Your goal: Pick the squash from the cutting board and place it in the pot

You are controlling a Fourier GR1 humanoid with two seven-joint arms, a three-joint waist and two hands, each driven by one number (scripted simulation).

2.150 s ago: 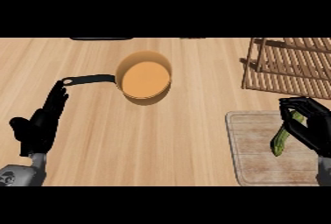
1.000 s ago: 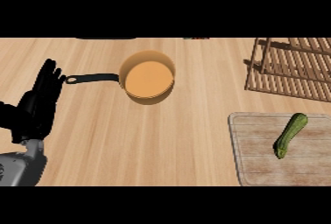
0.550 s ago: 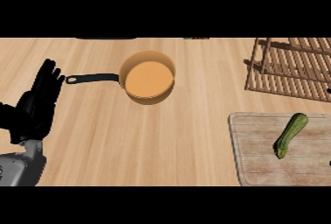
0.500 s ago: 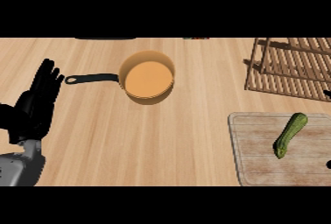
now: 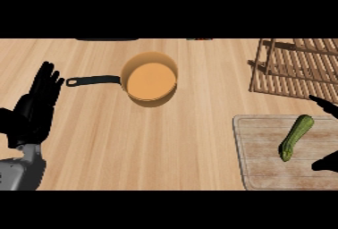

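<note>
Fingers [image 5: 321, 102] of the right hand [image 5: 328, 162] were spread wide, holding nothing, just right of the squash [image 5: 295, 137]. It lay on the board [image 5: 260, 161], long axis tilted upper right to lower left; the pot [image 5: 152, 80] sat well left. The left hand [image 5: 34, 112] rested open, far away at the left edge.

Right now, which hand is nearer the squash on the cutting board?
Right. The right hand shows at the view's right edge, just beside the squash; the left hand rests open far off at the left edge, beyond the pot.
</note>
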